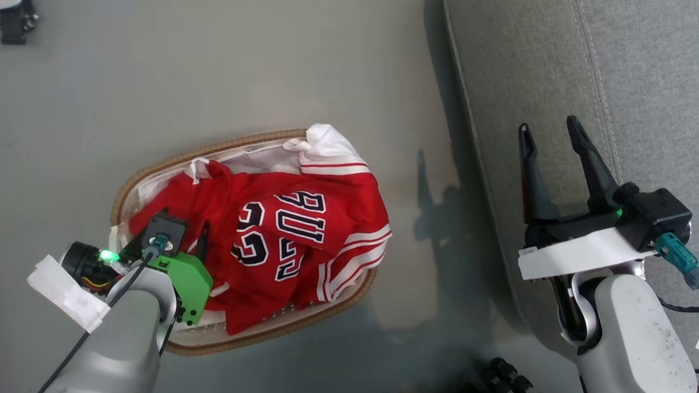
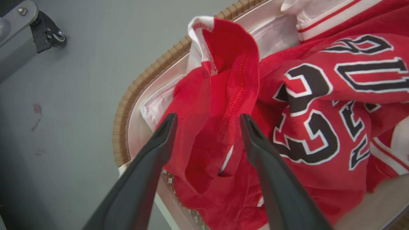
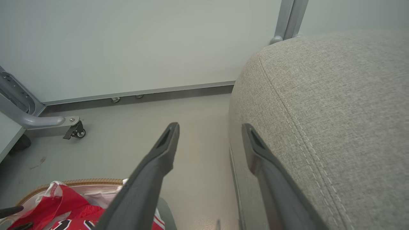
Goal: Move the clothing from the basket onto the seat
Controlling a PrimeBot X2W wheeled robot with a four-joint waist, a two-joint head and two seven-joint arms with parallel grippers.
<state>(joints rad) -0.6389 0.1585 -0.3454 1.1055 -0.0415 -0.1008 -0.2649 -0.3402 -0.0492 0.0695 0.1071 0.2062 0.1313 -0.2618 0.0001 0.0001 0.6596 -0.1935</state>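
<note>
Your left hand hangs over one end of the small oval white plastic basket with the brown woven rim. Its two dark fingers are spread wide and grip nothing. A raised red fold sits in line between them, and you cannot tell whether the tips touch it

The red fabric clothing, a jersey with black white-edged lettering and a plainer white-striped piece, is heaped inside the basket on the white liner sheet. One striped edge spills over the rim on the side facing the large grey upholstered seat

The seat stands to the basket's right across a strip of grey floor, and its rounded side rises higher than the basket's rim. Your right hand hovers at the seat edge nearest the basket, wide open and empty

Well beyond the basket, a grey metal frame leg with a small black caster rests on the floor
</note>
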